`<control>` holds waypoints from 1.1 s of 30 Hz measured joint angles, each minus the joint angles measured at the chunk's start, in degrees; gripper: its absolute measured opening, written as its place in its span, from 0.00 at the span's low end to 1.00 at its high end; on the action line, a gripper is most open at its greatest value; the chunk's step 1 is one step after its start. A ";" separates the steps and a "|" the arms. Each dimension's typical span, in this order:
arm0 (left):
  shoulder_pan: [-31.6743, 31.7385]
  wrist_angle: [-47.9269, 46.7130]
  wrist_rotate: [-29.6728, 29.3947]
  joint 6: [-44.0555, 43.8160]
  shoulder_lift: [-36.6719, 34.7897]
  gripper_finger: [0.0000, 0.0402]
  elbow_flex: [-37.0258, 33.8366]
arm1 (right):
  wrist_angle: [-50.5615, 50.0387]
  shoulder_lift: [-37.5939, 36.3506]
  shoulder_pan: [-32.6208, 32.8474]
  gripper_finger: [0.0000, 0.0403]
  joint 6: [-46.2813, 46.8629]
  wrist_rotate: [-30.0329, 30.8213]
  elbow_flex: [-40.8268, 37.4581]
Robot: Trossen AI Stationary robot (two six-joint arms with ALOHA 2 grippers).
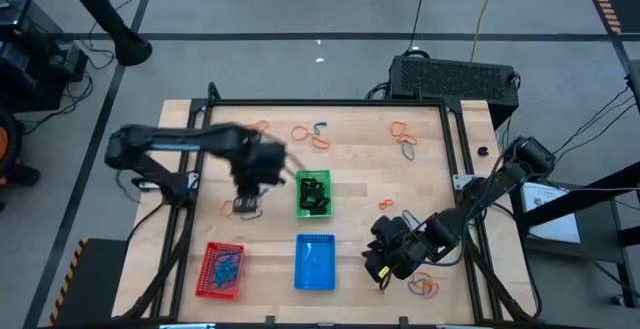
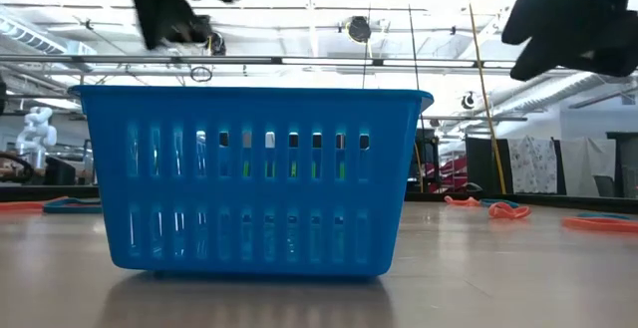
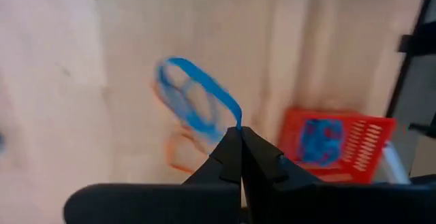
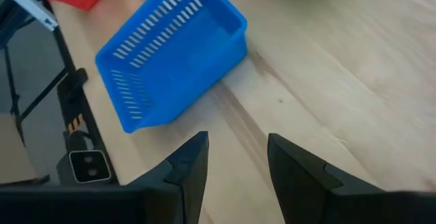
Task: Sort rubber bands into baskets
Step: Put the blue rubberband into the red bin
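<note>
Left wrist view — left hand [image 3: 240, 134] pinched on blue rubber band [image 3: 197, 94], right hand [image 4: 235, 157] parted, empty

We see even, bright overhead light on counter [image 1: 360, 184]; shadows soft. We note motion blur on left arm [image 1: 200, 144] in high view and across left wrist view, blue band [image 3: 197, 98] smeared. In low view we see ceiling lights [image 2: 299, 19] glaring; both arms reduced to dark silhouettes.
</note>
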 joint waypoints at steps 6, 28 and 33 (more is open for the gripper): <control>-17.71 4.03 -3.43 -21.80 -9.77 0.00 -5.16 | 2.19 0.00 -0.09 0.36 -1.84 -0.26 0.02; -62.06 36.75 -20.56 -59.00 -11.55 0.00 -27.10 | 3.87 -0.44 1.89 0.36 15.23 -22.75 0.02; -62.53 37.21 -16.82 -62.20 -9.17 0.00 -28.33 | -3.39 -0.44 5.66 0.36 15.37 -22.77 0.03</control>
